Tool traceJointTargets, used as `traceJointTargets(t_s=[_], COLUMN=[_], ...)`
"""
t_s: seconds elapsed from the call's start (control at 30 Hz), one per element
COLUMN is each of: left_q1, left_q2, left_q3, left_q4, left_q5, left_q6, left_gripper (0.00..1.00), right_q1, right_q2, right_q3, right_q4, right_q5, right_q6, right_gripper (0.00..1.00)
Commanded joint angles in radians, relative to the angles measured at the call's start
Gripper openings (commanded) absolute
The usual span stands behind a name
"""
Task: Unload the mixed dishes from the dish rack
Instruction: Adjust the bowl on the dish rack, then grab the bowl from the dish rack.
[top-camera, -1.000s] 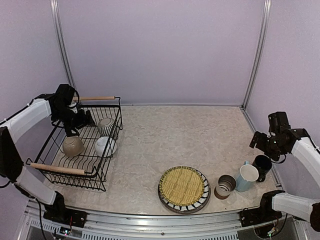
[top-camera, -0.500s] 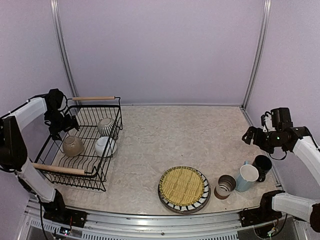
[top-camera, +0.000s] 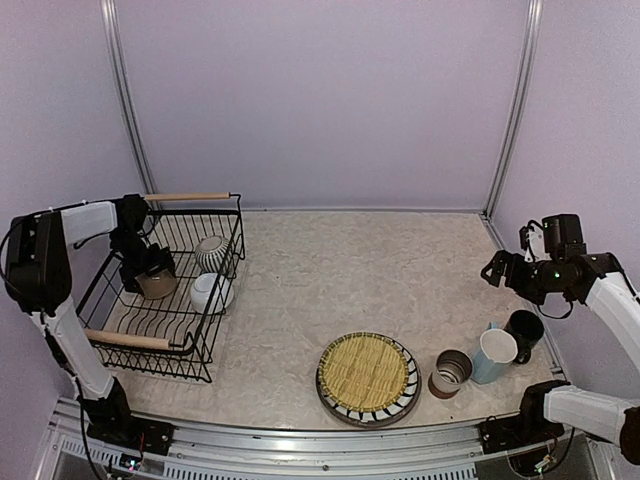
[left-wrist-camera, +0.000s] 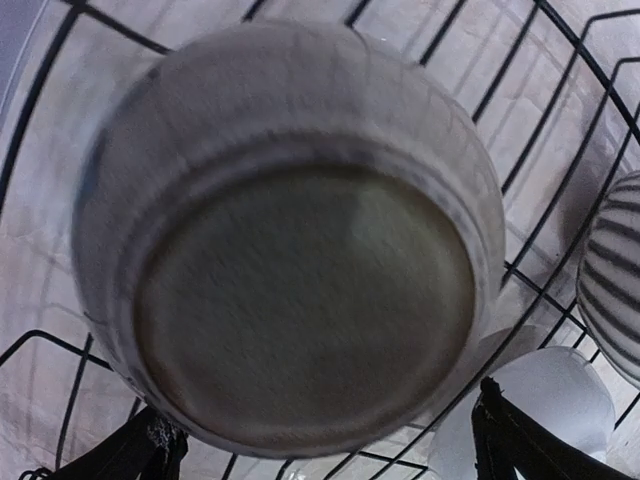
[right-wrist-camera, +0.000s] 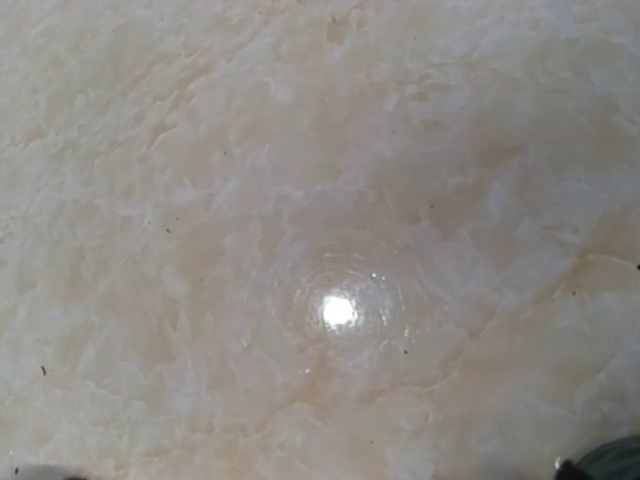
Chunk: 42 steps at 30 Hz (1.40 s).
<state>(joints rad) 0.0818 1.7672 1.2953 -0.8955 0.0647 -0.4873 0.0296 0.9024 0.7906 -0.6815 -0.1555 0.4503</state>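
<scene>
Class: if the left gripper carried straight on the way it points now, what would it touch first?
Most likely the beige bowl, upturned in the dish rack; it fills the left gripper's view between its fingertips, though depth is uncertain.

I see black wire rack (top-camera: 170, 300) w/ beige bowl (top-camera: 157, 282), white bowl (top-camera: 208, 292), grey-striped pot (top-camera: 210, 254); yellow mat (top-camera: 366, 372) on blk/white striped plate (top-camera: 405, 400).

Beige bowl (left-wrist-camera: 300, 240) fills view, base up, over black wire rack (left-wrist-camera: 560, 130); striped pot (left-wrist-camera: 612, 270) at right edge.
</scene>
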Motion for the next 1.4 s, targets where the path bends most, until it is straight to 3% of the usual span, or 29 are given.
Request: traceJointTargets(t_s=[0.0, 0.2, 0.47, 0.6, 0.77, 0.97, 1.17, 1.37], left_q1=[-0.062, -0.101, -0.013, -0.035, -0.048, -0.091, -0.120, -0.121], left_q2=[0.017, 0.010, -0.144, -0.197, -0.141, -0.109, -0.012, -0.017], left_q3=[0.042, 0.049, -0.076, -0.056, -0.022, -0.050, -0.050, -0.102], left_q4=[0.050, 0.087, 0.220, 0.234, 0.198, 0.177, 0.166, 0.187], left_q5=[0.055, 0.081, 0.045, 0.196, 0.452, 0.396, 0.409, 0.380], left_q6=[-0.020, -0.022, -0.044, 0.007, -0.012, -0.008, 0.001, -0.017], left_gripper=[0.96, 0.95, 0.99, 0.96, 0.86, 0.78, 0.85, 0.85], right_q1=[-0.010, -0.010, -0.010, -0.010, -0.010, -0.010, -0.010, -0.010], right_q2=[-0.022, -0.027, -0.047, -0.043, -0.037, -0.054, -0.053, -0.079], right_q3=[0.004, 0.004, -0.010, -0.015, -0.023, -0.034, -0.030, -0.035], right_q4=[0.011, 0.007, 0.006, 0.014, 0.019, 0.029, 0.024, 0.013], right_q5=[-0.012, -0.023, -0.029, -0.042, -0.055, -0.062, -0.063, -0.053], right_q6=[0.007, 0.020, 0.034, 0.038, 0.042, 0.053, 0.048, 0.053], right_gripper=[1.00, 1.00, 1.00, 1.00, 1.00, 1.00, 1.00, 1.00])
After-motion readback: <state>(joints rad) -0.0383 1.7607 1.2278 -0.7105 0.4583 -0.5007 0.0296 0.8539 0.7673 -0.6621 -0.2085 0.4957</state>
